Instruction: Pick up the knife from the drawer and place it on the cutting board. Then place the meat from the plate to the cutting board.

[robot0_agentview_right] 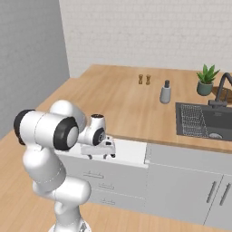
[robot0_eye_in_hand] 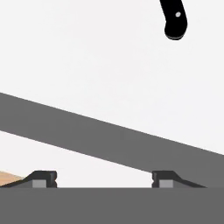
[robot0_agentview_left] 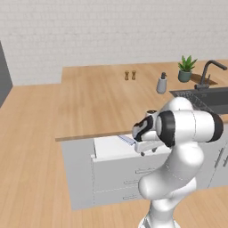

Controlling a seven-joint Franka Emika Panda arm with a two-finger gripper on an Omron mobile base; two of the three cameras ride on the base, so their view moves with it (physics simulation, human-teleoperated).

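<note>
The hand view looks down into the open drawer (robot0_eye_in_hand: 87,78), where the knife (robot0_eye_in_hand: 175,19) shows its black handle end at the top edge, well apart from the two finger tips (robot0_eye_in_hand: 43,178); the jaws stand wide with nothing between them. From the left base view the gripper (robot0_agentview_left: 149,150) hangs over the drawer's white inside, and a pale blade lies there just beside it. The right base view shows the sink (robot0_agentview_right: 204,121), a soap dispenser (robot0_agentview_right: 165,92), a potted plant (robot0_agentview_right: 206,79) and two small shakers (robot0_agentview_right: 144,79) on the counter (robot0_agentview_right: 113,97); no writing is legible
</note>
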